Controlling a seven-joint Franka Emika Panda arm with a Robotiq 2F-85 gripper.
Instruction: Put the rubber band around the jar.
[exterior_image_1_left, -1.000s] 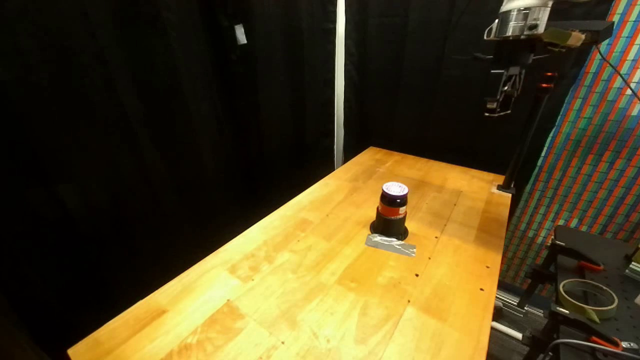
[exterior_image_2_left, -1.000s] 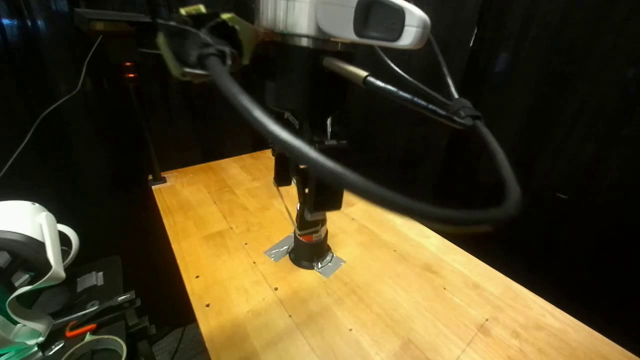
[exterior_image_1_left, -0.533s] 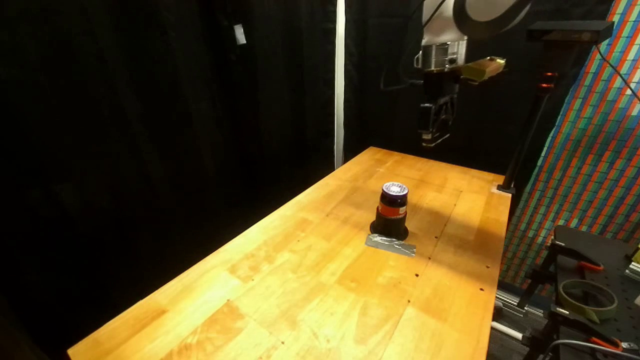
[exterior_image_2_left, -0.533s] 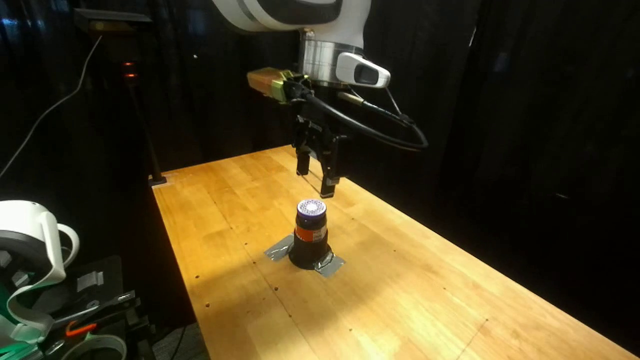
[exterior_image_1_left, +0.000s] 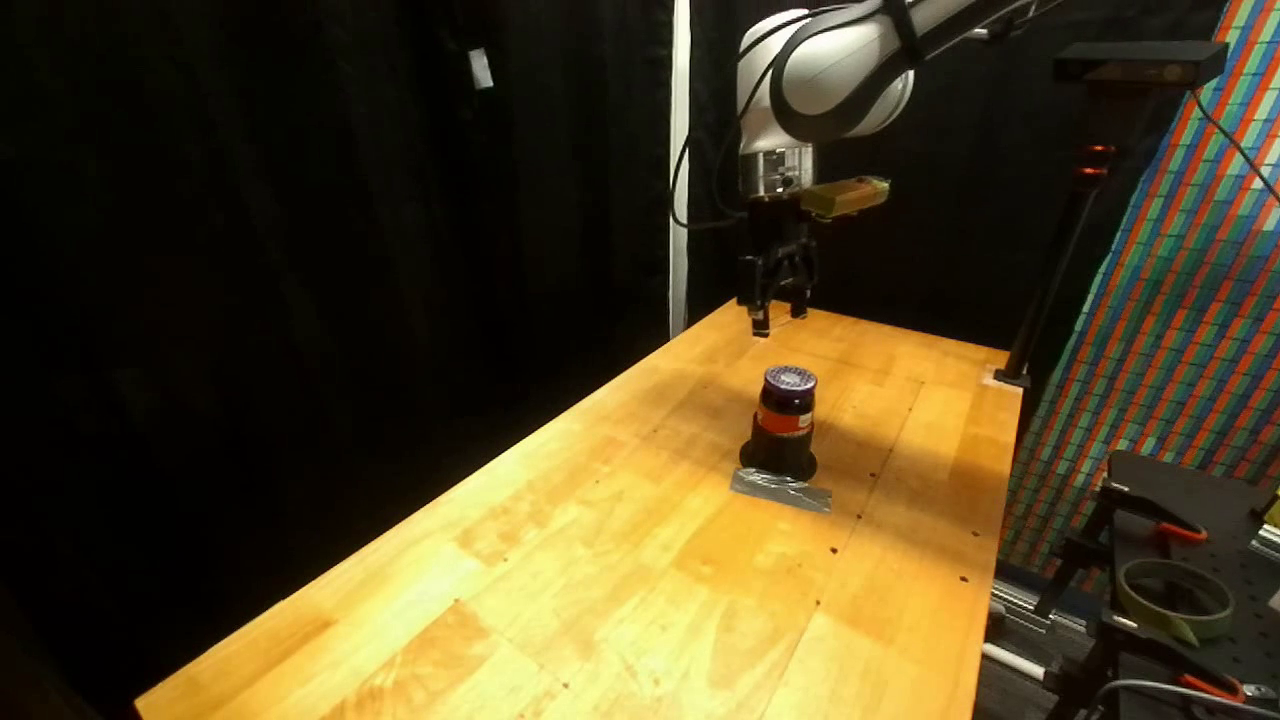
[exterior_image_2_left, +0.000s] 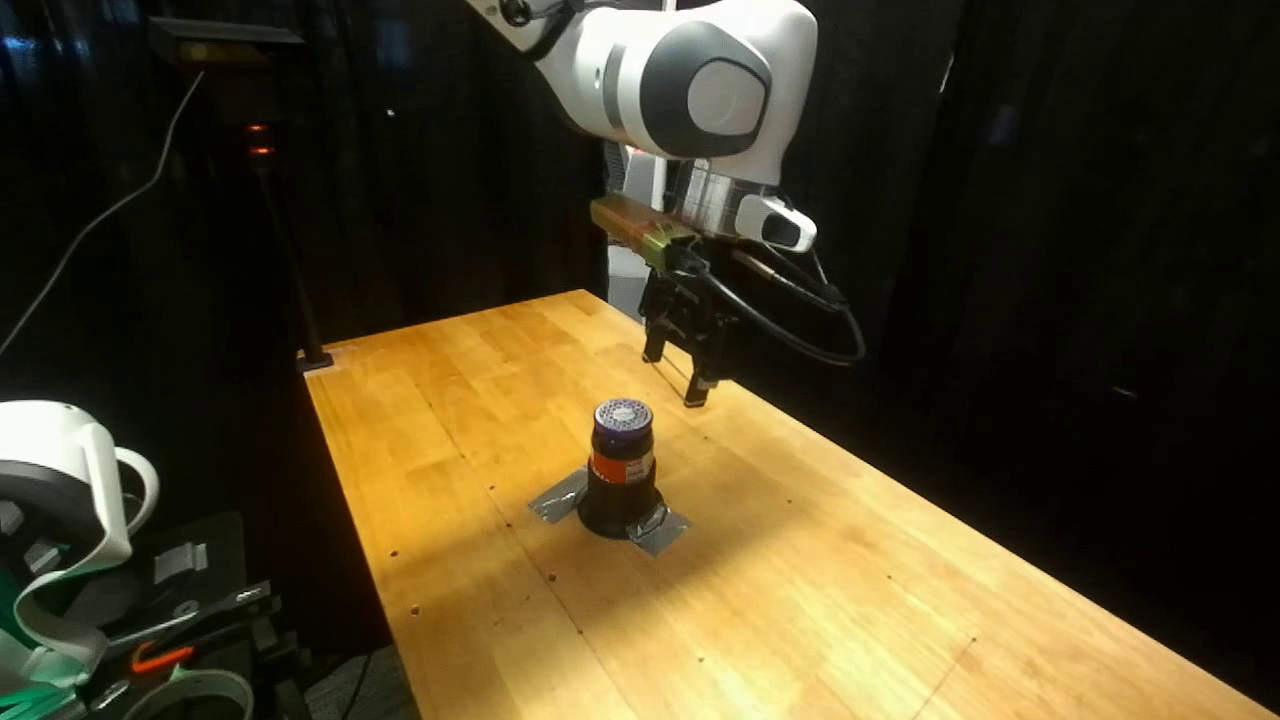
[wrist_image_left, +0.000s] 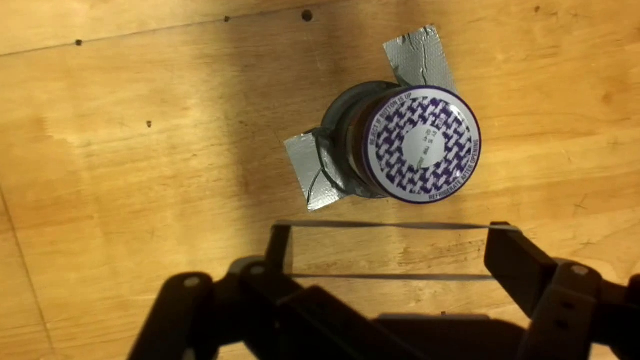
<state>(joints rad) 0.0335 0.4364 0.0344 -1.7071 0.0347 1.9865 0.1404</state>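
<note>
1 wood tbl (exterior_image_2_left: 860, 590), blk side shelf (exterior_image_1_left: 1180, 490) alongside, pole (exterior_image_1_left: 1052, 280) at far corner. Gripper (wrist_image_left: 390, 250) above tbl, jaws spread. Jar (exterior_image_2_left: 622, 452) upright on tbl in blk holder (exterior_image_2_left: 617, 504), lower part hidden. Tape roll (exterior_image_1_left: 1210, 625) on shelf; 2 grey tape strips (wrist_image_left: 417, 57) at holder base. Rubber band (wrist_image_left: 430, 226) stretched btwn jaws, apart from jar.

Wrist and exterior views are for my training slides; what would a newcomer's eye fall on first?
Probably the purple-and-white lid of the jar, right of centre in the wrist view. Lower there, the rubber band stretches between the open gripper's fingers. In both exterior views, the white arm hangs in from the top edge.
</note>
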